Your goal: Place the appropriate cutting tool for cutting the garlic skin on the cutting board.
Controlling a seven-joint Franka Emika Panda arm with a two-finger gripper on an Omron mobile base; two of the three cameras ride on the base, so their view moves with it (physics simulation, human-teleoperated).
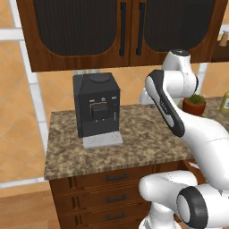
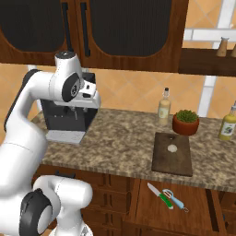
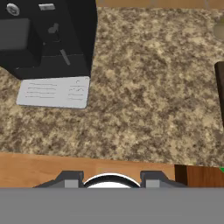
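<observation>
The cutting tool, a slim knife with a silver blade and green handle, lies in an open drawer below the counter. Up on the counter, the dark brown cutting board carries the small whitish garlic. My gripper hovers over the granite counter in front of the coffee machine, well left of the board. Its fingertips stand apart with nothing between them. The board's edge shows at the right of the hand view.
A black coffee machine stands on the counter's left, its grey drip tray in front. A potted plant, a clear bottle and a yellow bottle line the back. A looped peeler lies beside the knife.
</observation>
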